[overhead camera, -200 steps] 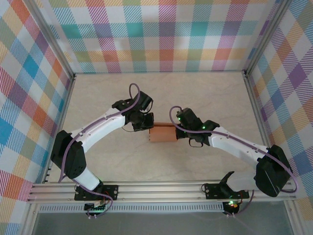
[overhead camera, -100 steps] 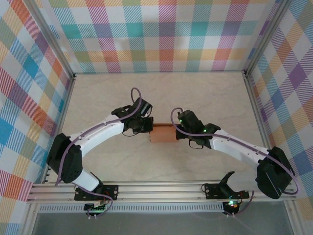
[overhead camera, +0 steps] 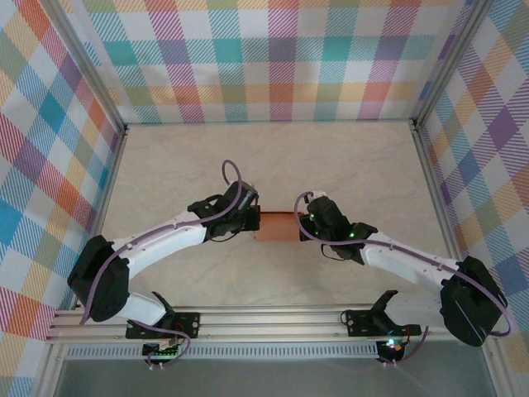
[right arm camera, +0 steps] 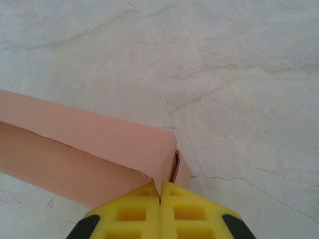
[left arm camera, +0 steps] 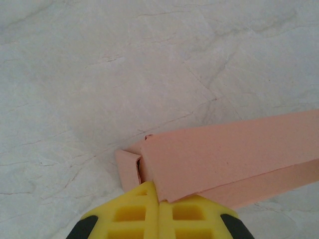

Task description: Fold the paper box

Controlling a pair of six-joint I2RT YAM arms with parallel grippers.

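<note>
Where the paper box (overhead camera: 277, 225) lies: it is found at the middle of the table (overhead camera: 347, 157), between the two grippers, with its long sides running from left to right. It is already raised into a long, hollow sleeve.
Left gripper (left arm camera: 159, 201): the fingers are pressed together and the tips are laid against the left end of the box, where a corner of the top panel runs into the seam between them. Whether the card is nipped there or only pushed cannot be told.
Right gripper (right arm camera: 160, 191): the fingers are pressed together as well and the tips are set against the right end, at the upper corner edge. Nipped or only touched cannot be told here either.
End flaps: a small flap (left arm camera: 127, 167) is seen bent at the left end, and a narrow flap (right arm camera: 183, 172) beside the right corner. Neither is judged to be fully tucked in.
Weight: very little is expected, so the box may be shifted by a slight push.
Stiffness: the card is thin and is judged stiff only along the creases. The hollow walls would probably be crushed if squeezed.
Surface: it is smooth and plain, so some sliding on the table is to be expected.
Where to take hold: the ends and creased edges are judged best, one end being steadied while the other flap is pushed in. The middle of the panels should be avoided.
</note>
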